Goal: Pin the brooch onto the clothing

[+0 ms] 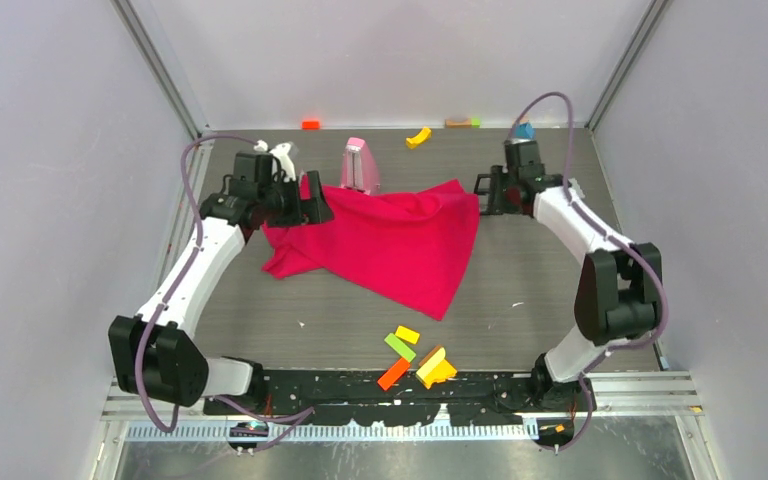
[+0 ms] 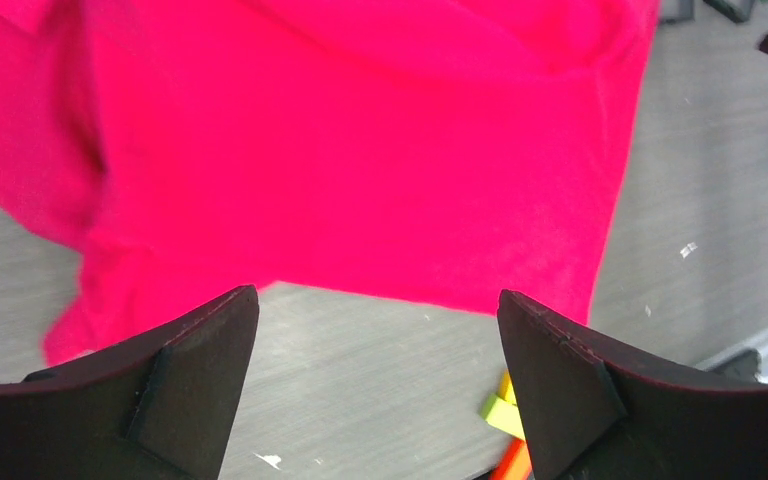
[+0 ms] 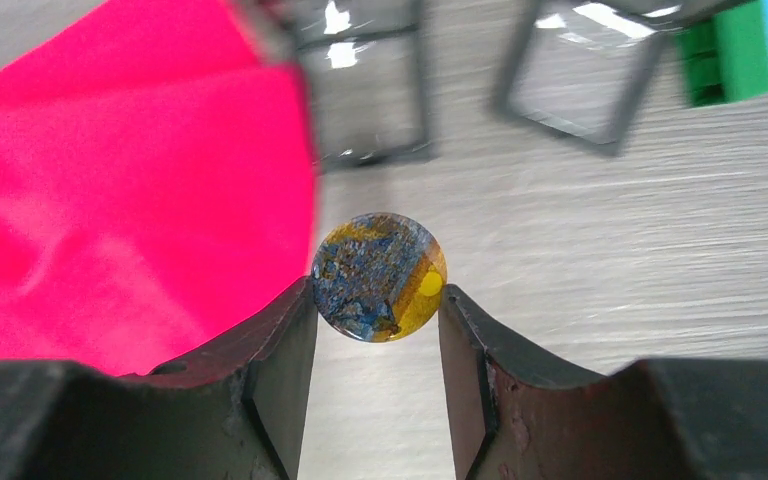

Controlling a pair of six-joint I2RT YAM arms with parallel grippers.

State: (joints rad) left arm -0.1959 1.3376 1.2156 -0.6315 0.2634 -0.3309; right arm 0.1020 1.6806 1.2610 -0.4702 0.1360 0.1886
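Right gripper (image 3: 377,300) jaws clamp brooch (image 3: 379,277) just beside clothing (image 1: 390,240) edge; left gripper (image 2: 378,295) jaws spread, empty. Brooch in grasp; pinning not yet done.

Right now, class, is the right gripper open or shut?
Shut on the brooch: the right gripper presses both edges of the round blue-and-yellow disc.

The table (image 1: 540,270) is grey and wood-grained. A crimson T-shirt (image 1: 390,240) lies rumpled across its middle, and a pink wedge-shaped object (image 1: 360,165) stands just behind it. Along the far edge lie an orange block (image 1: 310,124), a yellow piece (image 1: 418,137) and a blue block (image 1: 523,130). A cluster of coloured blocks (image 1: 432,368) lies near the front edge.
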